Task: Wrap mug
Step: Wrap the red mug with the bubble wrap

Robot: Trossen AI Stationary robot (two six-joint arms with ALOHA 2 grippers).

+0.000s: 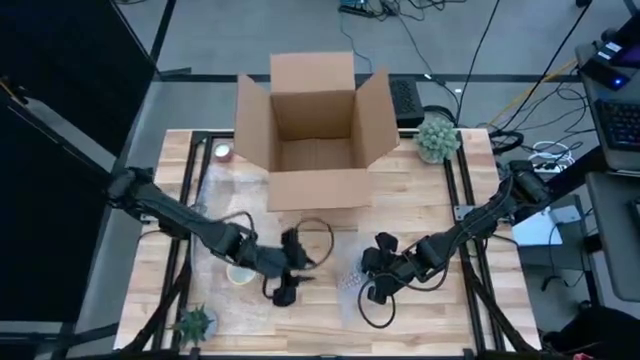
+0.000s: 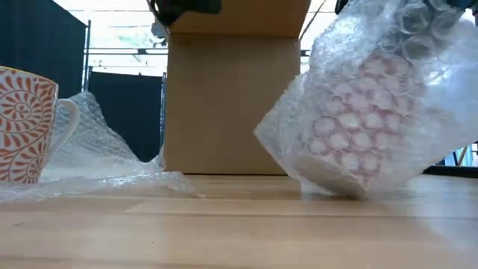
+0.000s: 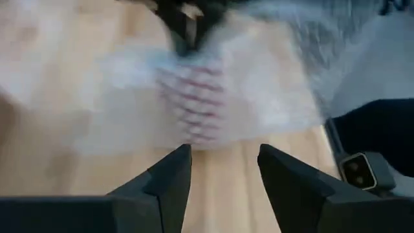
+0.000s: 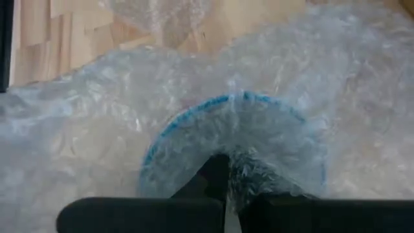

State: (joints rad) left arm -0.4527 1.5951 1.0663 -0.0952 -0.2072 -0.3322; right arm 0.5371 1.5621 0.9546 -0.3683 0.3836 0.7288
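Near the middle of the worktop's [image 1: 420, 190] front half, the bubble-wrapped mug [image 2: 366, 119] sits tilted, one edge touching the wood. The right gripper [image 4: 226, 188] has its jaws clenched on the mug's blue rim through the wrap. The left gripper [image 3: 223, 171], just beside the bundle, has its jaws released. A cardboard box [image 1: 315, 130] stands at the back edge.

The left arm is stretched rightward over the table, its gripper [image 3: 223, 169] held open. The right arm is angled leftward, its gripper [image 4: 226, 178] closed.
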